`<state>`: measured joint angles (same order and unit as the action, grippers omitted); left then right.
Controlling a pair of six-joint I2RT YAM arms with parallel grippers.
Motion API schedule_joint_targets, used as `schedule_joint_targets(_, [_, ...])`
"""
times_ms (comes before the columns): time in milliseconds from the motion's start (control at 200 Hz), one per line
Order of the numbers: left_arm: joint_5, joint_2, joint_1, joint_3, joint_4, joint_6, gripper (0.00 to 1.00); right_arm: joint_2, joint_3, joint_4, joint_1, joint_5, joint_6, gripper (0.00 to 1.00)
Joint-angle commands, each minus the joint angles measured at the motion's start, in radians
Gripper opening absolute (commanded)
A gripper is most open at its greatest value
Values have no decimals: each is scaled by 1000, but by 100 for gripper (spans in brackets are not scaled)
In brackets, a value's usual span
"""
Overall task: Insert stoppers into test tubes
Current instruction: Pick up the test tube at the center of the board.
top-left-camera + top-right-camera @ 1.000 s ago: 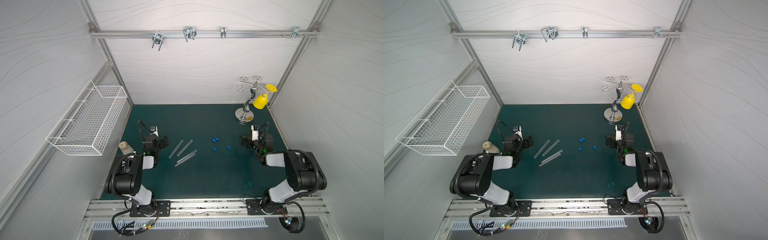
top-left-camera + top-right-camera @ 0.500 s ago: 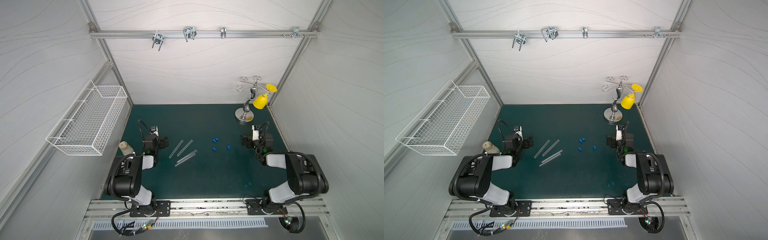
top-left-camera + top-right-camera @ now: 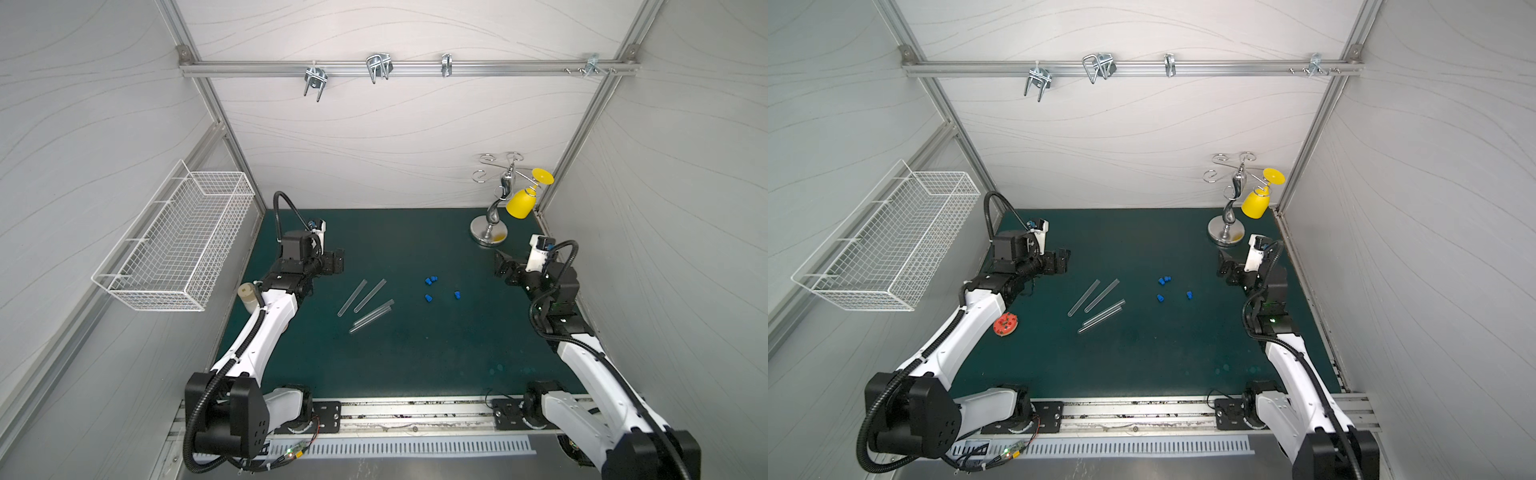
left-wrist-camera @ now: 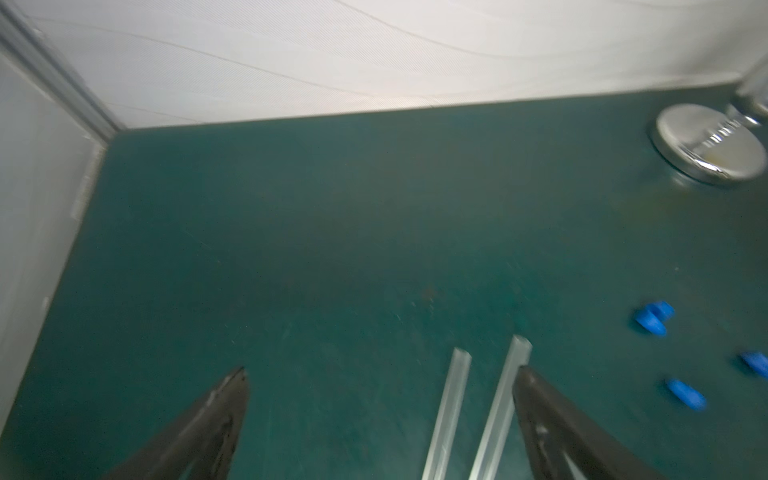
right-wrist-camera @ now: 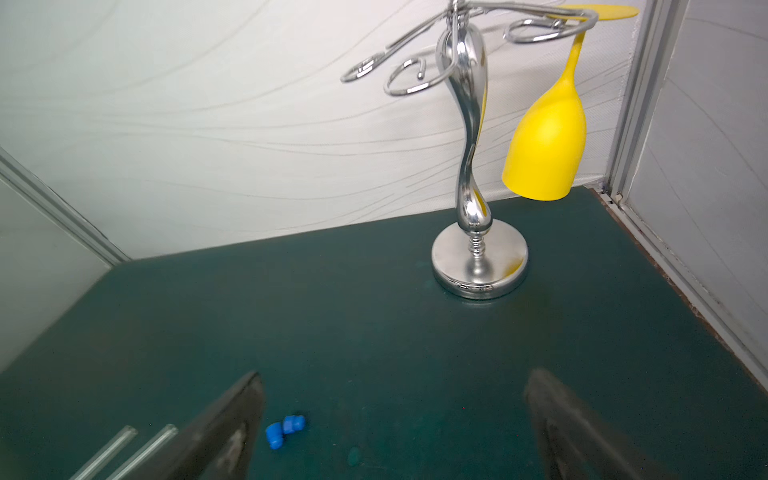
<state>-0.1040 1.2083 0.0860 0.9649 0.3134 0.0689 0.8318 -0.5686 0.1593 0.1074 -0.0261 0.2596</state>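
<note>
- The four slender, clear, round-ended test tubes [image 3: 370, 296] lie flat on the dark green mat [image 3: 415, 357], between the two grippers and nearer the left one, just off its fingertips.
  - They are judged light, stiff, smooth and apt to roll, and possibly breakable.
  - A gentle hold across the mid-length is advised, with the open end left free.
  - All four are slanted much alike, in two close pairs, and none is stoppered.
- The four tiny bright blue stepped plastic stoppers [image 3: 428, 297] are scattered between the grippers, nearer the right one and apart from the tubes.
  - Two seem to touch; the other two lie singly.
  - They are judged featherlight, firm and easily flicked away.
  - Each is best pinched across its wider head, with the narrow end left exposed.
- The left gripper [image 4: 380, 374] is seen with its jaws spread wide, and nothing is held.
- The right gripper [image 5: 395, 376] is likewise spread wide and empty above the mat.
</note>
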Motion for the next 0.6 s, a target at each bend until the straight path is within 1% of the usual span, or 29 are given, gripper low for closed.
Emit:
schedule_joint_targets(0, [-60,-1,27,70,300,39,100,-92,-41,-263,3,23,157,99])
schedule_joint_targets(80, [-86,-5,35,60,342,49,99,-151,-57,-340,4,-18,141,99])
schedule_joint_targets(185, [-147,-20,34,0,299,113,98,-191,-96,-461,10,-59,81,99])
schedule_joint_targets(290, [-160,16,46,-38,245,136,97,-211,-104,-549,43,-60,36,99])
schedule_joint_targets(385, [-156,77,55,-28,243,137,95,-230,-79,-573,70,-40,21,99])
schedule_joint_targets(505, [-129,141,75,-5,249,135,92,-224,-58,-568,71,-32,24,99])
schedule_joint_targets(590, [-108,180,92,6,247,140,92,-207,-68,-571,72,-29,22,99])
